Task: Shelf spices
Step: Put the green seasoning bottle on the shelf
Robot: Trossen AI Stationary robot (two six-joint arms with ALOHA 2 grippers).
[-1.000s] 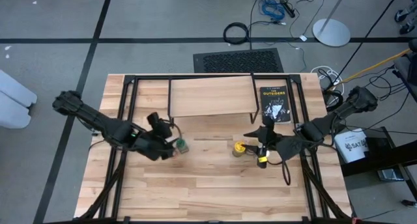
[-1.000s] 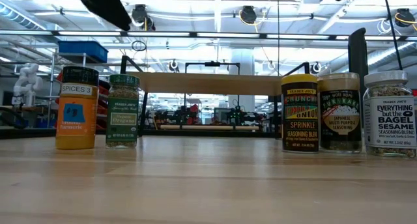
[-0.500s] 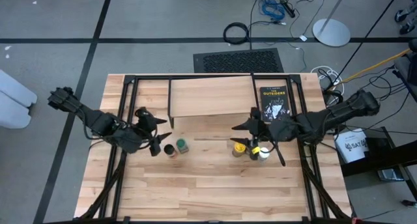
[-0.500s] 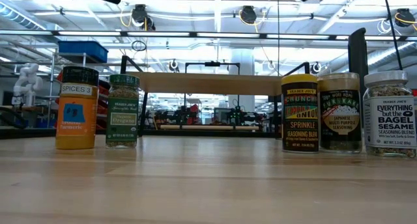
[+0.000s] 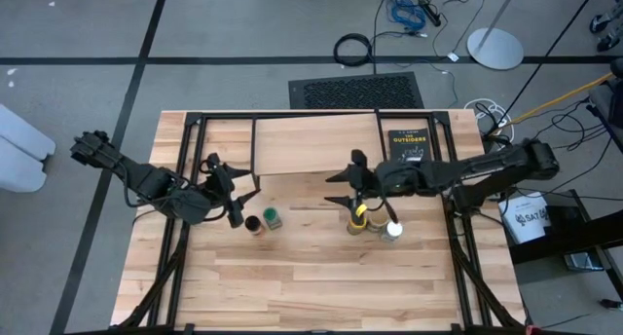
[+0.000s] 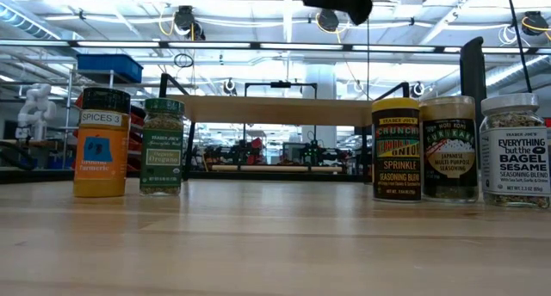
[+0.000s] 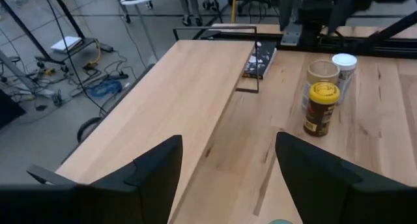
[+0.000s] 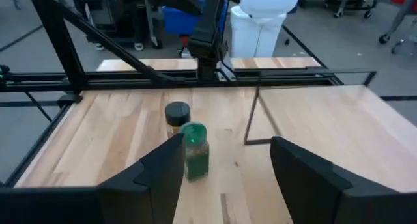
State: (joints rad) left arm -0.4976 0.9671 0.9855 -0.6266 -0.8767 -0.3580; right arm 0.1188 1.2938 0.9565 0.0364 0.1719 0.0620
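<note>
**A:** What do the labels say along the butcher-block counter (image 5: 321, 277)?

**B:** Seen level from the low camera, five cylindrical jars stand upright on the wood. A dark-lidded jar (image 6: 102, 142) with orange contents reads "SPICES 3"; just beside it, a green-lidded glass jar (image 6: 163, 145) carries a green label too small to read with certainty. Well apart to the other side stand a yellow-lidded jar (image 6: 396, 149) marked "SPRINKLE SEASONING BLEND", a tan-lidded jar (image 6: 448, 147) of "JAPANESE MULTI PURPOSE SEASONING", and a white-lidded jar (image 6: 516, 149) reading "EVERYTHING BUT THE BAGEL SESAME SEASONING BLEND".

**A:** And the shelf?

**B:** The light-wood shelf (image 5: 314, 143) on thin black legs sits at the counter's far edge, bare, with a black book (image 5: 409, 155) lettered "OUTSIDERS" just beside it. All five jars stand in front of it, none on it.

**A:** The arms?

**B:** The left hand (image 5: 235, 191) hovers near the dark- and green-lidded pair, fingers spread and holding nothing. The right hand (image 5: 343, 186) hangs just beside the yellow-lidded jar, fingers likewise parted and empty.
</note>
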